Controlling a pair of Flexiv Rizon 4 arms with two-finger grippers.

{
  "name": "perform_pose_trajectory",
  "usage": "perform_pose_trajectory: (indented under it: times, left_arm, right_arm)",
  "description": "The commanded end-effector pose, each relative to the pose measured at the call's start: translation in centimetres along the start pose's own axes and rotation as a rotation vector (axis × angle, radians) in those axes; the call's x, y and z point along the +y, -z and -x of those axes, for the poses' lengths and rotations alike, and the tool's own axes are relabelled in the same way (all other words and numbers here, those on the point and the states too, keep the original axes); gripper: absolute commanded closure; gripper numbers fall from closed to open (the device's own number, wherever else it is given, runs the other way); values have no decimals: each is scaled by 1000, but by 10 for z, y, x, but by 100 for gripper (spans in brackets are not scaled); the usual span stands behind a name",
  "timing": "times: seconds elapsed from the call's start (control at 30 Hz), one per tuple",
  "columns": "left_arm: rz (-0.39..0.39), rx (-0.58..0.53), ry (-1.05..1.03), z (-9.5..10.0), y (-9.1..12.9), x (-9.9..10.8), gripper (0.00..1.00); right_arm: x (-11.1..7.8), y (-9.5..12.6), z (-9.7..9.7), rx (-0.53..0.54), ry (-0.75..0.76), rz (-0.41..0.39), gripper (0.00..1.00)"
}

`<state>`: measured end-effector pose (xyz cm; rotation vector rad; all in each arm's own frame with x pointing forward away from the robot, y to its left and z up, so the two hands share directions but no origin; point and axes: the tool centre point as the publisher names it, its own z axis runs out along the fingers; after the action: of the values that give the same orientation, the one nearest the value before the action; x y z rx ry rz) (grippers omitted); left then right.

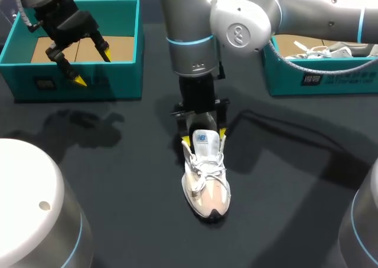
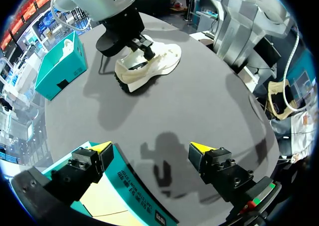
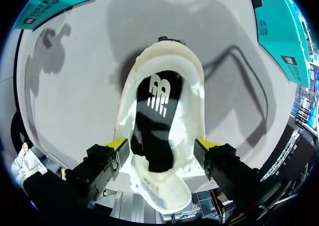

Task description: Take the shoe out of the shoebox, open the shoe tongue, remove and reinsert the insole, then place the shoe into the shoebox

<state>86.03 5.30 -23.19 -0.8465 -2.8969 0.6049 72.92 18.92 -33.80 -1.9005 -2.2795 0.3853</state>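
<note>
Where the right arm drops in from the upper right of the frame, its right gripper (image 1: 204,137) clasps the heel end of a white sneaker (image 1: 205,176), one yellow tip pressed to each side of the collar. This sneaker stands upright on the dark matte table (image 1: 295,179) at mid-frame, its long axis running up and down the picture, with the heel uppermost and the toe toward the lower edge, canted slightly right. It has a mesh upper, white laces, a beige toe cap and a small blue logo on the tongue. From the right wrist, a black insole (image 3: 154,131) with a white emblem shows between the fingers. At upper left the left gripper (image 1: 93,67) hangs spread and bare over a teal shoebox (image 1: 118,82) floored in tan cardboard. A second teal box (image 1: 325,79), printed with white lettering, sits at upper right.
</note>
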Motion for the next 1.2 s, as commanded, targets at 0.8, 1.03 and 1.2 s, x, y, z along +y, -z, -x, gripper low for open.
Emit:
perform_pose_trajectory:
  times: [0.8, 1.03, 1.2]
  left_arm:
    - [2, 0, -1, -1, 0, 0, 0]
    - [2, 0, -1, -1, 0, 0, 0]
    - [2, 0, -1, -1, 0, 0, 0]
  right_arm:
    - [-26, 5, 2, -17, -73, 34, 2]
    - [-40, 3, 3, 5, -95, 40, 0]
    - [-55, 2, 3, 14, -121, 37, 0]
